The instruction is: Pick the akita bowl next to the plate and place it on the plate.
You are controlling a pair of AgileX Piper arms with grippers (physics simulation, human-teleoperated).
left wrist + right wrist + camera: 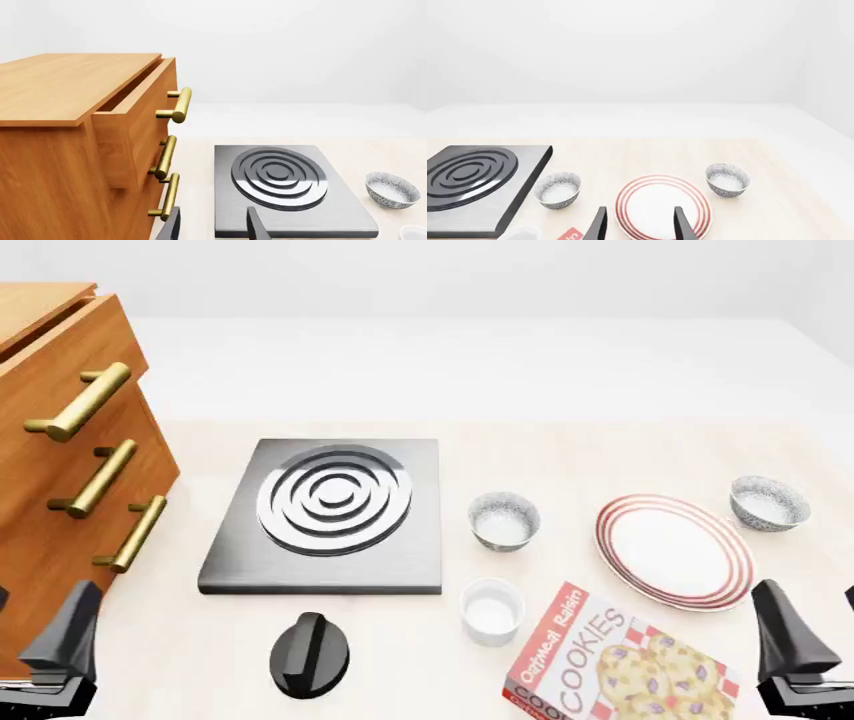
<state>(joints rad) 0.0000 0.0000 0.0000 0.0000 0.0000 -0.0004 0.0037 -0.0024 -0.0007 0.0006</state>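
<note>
- The akita bowl (769,503) sits just beside the plate (674,551), on its far right (a twin bowl (503,520) stands between plate and stove (330,515))
- The right gripper (637,222) hangs near, fingers parted, empty, facing the plate
- The left gripper (213,225) idles parted, empty

The front view's lower edge cuts off the cookie box (617,665) and both claws; its left edge crops the wooden drawer cabinet (60,450).

Left gripper (27,665) and right gripper (817,650): matte black, tapered wedge-shaped fingers at the front view's lower corners; plain surfaces, no visible markings or cables.
</note>
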